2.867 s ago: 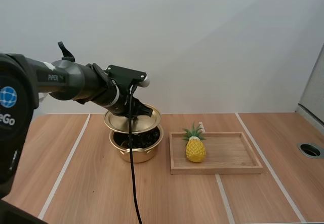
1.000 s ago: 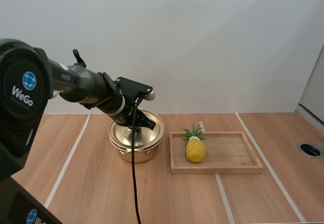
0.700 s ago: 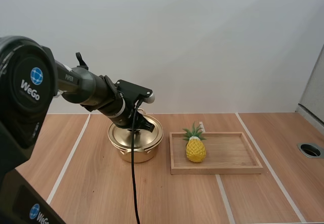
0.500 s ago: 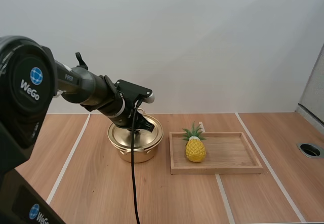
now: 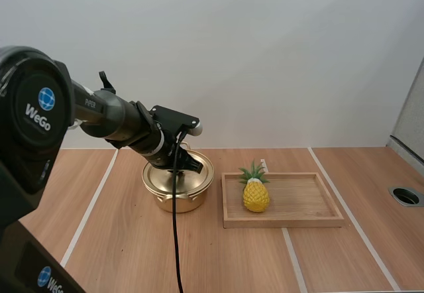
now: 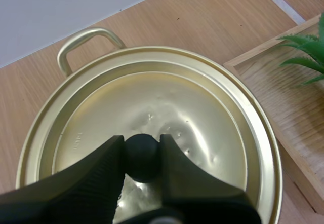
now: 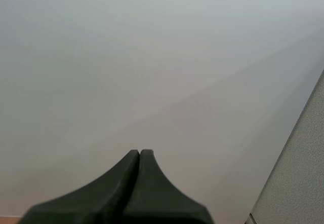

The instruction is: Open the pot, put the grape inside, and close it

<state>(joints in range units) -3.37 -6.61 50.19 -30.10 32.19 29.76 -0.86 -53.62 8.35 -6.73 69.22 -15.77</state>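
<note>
Pale wood table [image 5: 132, 253] with white stripes runs back to a plain light wall. On it, left of centre, stands a gold pot [image 5: 192, 201], and its lid [image 5: 201, 175] sits flat on the rim, so the inside is hidden. Just right of the pot, with a narrow gap between them, lies a wooden tray [image 5: 298, 221]. A yellow pineapple [image 5: 256, 195] lies at the tray's left end.

From the left, the left arm reaches in and angles down over the pot, with the left tool [image 5: 182, 162] at the middle of the lid. Seen from the left wrist, the left tool [image 6: 142, 142] is clenched on the lid's black knob [image 6: 142, 158]: one ribbed finger presses each side of it. The gold lid [image 6: 202, 117] spreads out round the knob, ringed by the pot's rim. One looped pot handle [image 6: 86, 40] sticks out on the wall side. Beside the pot there, the tray's corner [image 6: 283, 107] and the green pineapple leaves [image 6: 304, 57] can be seen.

From the right wrist, the right tool [image 7: 139, 155] is clenched on nothing, its fingers lying together as one dark wedge against the light wall.
</note>
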